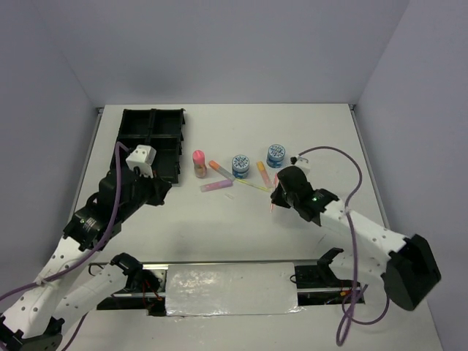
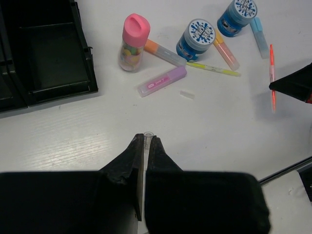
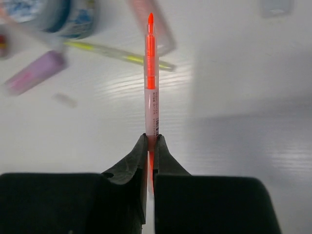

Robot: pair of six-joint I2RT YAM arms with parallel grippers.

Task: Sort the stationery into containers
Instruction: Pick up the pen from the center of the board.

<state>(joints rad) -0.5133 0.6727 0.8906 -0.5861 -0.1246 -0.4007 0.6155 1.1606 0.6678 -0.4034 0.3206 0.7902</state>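
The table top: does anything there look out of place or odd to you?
One small thing: a pale scrap lies loose on the table beside the pink marker. I cannot tell what it is. Nothing looks spilled or broken.

Top view: fixed high on the near side, looking down over the whole bench. Left wrist: fairly high, facing forward past the left gripper, mid-range. Right wrist: very near, sighting along the orange pen. All share the yellow-green pen.
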